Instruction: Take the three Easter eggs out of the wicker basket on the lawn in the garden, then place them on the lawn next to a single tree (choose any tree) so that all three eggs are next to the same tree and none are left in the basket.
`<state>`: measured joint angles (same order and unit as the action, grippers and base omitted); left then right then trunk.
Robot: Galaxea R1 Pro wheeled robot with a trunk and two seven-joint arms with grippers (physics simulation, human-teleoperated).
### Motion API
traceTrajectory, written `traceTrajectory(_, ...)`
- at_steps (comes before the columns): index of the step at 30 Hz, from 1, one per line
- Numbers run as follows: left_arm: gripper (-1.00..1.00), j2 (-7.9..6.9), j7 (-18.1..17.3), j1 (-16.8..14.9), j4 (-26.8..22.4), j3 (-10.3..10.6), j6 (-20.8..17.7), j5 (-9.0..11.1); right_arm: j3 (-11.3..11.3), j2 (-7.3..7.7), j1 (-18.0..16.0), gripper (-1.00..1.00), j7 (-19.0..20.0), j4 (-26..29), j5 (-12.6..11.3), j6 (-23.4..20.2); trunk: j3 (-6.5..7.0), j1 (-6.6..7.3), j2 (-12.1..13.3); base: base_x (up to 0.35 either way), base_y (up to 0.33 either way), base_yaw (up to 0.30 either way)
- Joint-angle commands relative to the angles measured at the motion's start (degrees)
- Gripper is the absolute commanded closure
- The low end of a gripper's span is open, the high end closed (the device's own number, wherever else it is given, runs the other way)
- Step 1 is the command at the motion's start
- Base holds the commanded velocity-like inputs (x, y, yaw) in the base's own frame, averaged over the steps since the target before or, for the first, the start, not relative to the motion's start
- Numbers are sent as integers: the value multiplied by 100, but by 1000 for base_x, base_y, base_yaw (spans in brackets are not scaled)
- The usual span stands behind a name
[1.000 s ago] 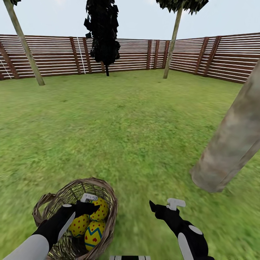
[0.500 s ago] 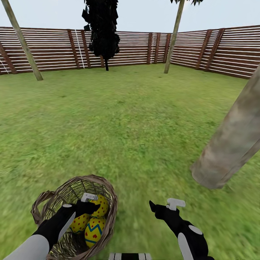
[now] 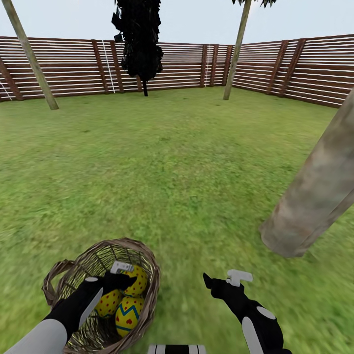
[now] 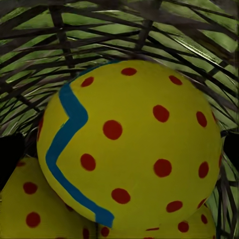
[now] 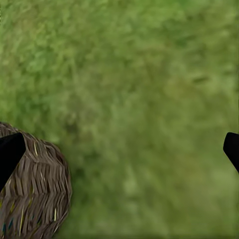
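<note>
The wicker basket sits on the lawn at the lower left of the head view. Three yellow Easter eggs lie in it: a red-dotted one, another red-dotted one and one with a blue zigzag. My left gripper reaches into the basket and is open. In the left wrist view a dotted egg with a blue band sits between its black fingertips, with basket weave behind. My right gripper hangs open over bare grass beside the basket.
A thick grey-brown tree trunk leans up from the grass at the right, about a metre from the basket. Two thinner trees and a black-foliaged tree stand by the brown slat fence.
A second ago the head camera tilted slightly, shifting the whole picture. Since then both arms, the basket and the eggs have stayed put.
</note>
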<state>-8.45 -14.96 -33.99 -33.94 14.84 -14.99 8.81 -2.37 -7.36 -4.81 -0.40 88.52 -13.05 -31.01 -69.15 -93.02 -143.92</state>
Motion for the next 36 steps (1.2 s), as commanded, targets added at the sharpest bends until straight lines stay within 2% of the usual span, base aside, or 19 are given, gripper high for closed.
traceTrajectory(1, -100, -7, 9, -2, -35, 26, -38, 59, 2, -2, -2, -100, -4, 7, -23, -28, -5, 1, -2, 0, 0, 0)
traceTrajectory(16, -100, -1, 1, 7, -158, 19, -44, 53, 4, -2, -2, -100, -4, 7, -30, -28, -5, 1, -2, 0, 0, 0)
traceTrajectory(19, -100, 0, 1, 6, -152, 19, -46, 52, 5, -2, -2, -100, -4, 7, -31, -28, -71, -7, -6, 0, 0, 0)
traceTrajectory(36, -100, 10, 1, 7, -156, 19, -47, 51, 8, -2, -2, -100, -4, 7, -23, -28, -93, -9, -7, 0, 0, 0)
